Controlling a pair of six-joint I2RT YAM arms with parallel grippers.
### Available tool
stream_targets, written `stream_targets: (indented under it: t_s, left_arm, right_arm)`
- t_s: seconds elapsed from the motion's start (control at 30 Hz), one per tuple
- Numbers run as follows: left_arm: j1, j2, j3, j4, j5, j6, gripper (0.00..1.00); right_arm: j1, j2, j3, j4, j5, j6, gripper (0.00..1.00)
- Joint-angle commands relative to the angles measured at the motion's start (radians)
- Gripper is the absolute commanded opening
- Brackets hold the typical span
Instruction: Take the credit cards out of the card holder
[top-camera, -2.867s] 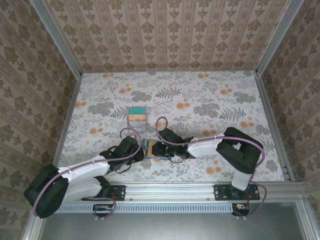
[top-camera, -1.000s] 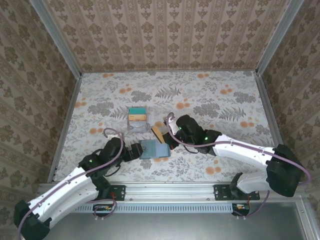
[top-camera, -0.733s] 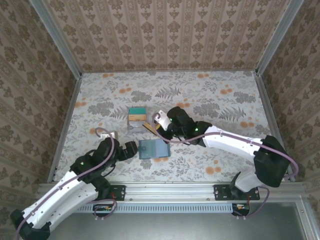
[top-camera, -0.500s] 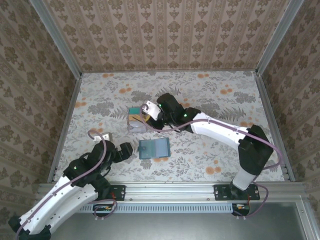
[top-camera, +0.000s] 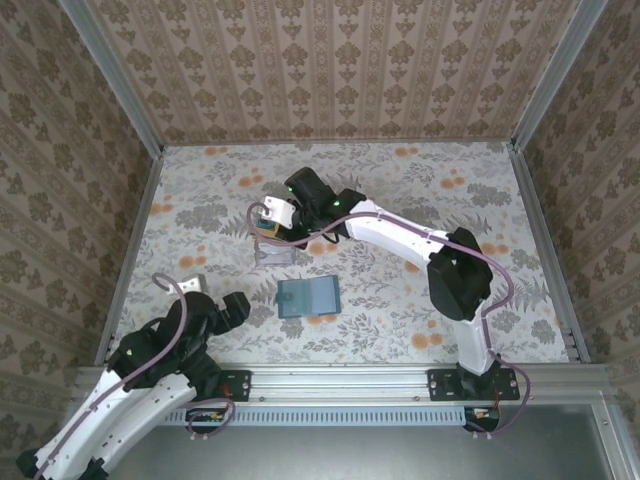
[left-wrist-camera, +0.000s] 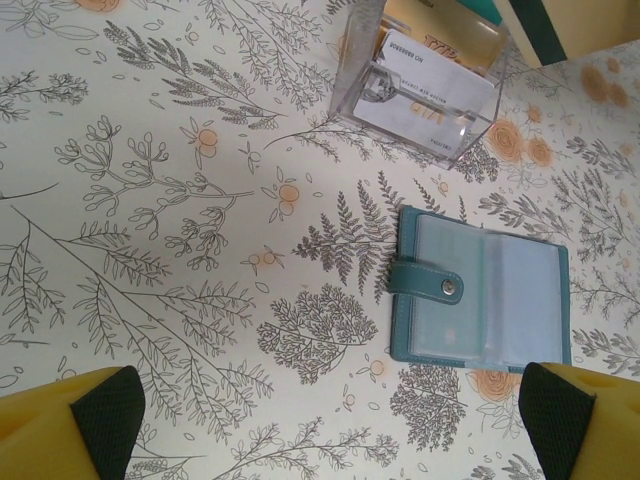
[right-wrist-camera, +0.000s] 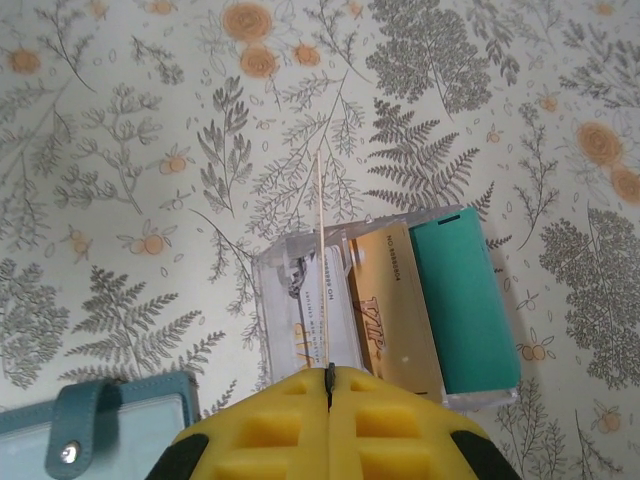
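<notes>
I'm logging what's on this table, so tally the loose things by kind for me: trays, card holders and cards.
Clear tray: 1
Card holder: 1
Credit cards: 4 (teal card, gold card and white card in that tray; held card edge-on in the right fingers)
Total: 6

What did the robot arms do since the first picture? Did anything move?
The right gripper pulled a card out of the card holder and carried it away from the robot, to above the clear tray. It is still pinching the card. The left gripper moved off the card holder and pulled back, open. The card holder and clear tray stayed put.
</notes>
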Motion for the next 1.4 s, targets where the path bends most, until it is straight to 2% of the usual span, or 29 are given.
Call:
stream_targets:
  t_s: [0.0, 0.1, 0.63, 1.0, 1.03, 1.07, 1.1, 1.17, 1.23, 1.37]
  left_arm:
    - [0.006, -0.012, 0.020, -0.044, -0.019, -0.023, 1.00]
    - [0.004, -0.012, 0.020, -0.041, -0.017, -0.020, 1.00]
    - [0.006, -0.012, 0.012, -0.027, -0.008, -0.013, 1.00]
    - [0.006, -0.009, 0.006, -0.017, 0.000, -0.011, 1.00]
    - [0.006, -0.008, 0.006, -0.016, 0.002, -0.011, 1.00]
    - [0.007, -0.008, 0.005, -0.013, 0.001, -0.012, 1.00]
    - [0.006, -0.008, 0.005, -0.012, 0.005, -0.010, 1.00]
    - [0.006, -0.006, 0.003, -0.009, 0.007, -0.011, 1.00]
    - [0.006, -0.005, 0.004, -0.008, 0.009, -0.009, 1.00]
    - [0.007, -0.003, 0.000, -0.002, 0.011, -0.007, 1.00]
  right_arm:
    - [-0.005, 0.061, 0.087, -0.101, 0.018, -0.085, 0.00]
    - [-0.009, 0.114, 0.155, -0.144, 0.059, -0.106, 0.00]
    - [-0.033, 0.241, 0.297, -0.228, 0.076, -0.162, 0.00]
    - [-0.033, 0.275, 0.317, -0.252, 0.050, -0.163, 0.00]
    - [-0.032, 0.278, 0.318, -0.251, 0.053, -0.162, 0.02]
    - [-0.033, 0.279, 0.318, -0.249, 0.057, -0.160, 0.07]
    - [-0.034, 0.281, 0.320, -0.246, 0.060, -0.156, 0.19]
    - [-0.033, 0.282, 0.321, -0.240, 0.067, -0.148, 0.30]
    - [-0.034, 0.279, 0.320, -0.224, 0.078, -0.134, 0.36]
    - [-0.034, 0.273, 0.319, -0.192, 0.097, -0.113, 0.38]
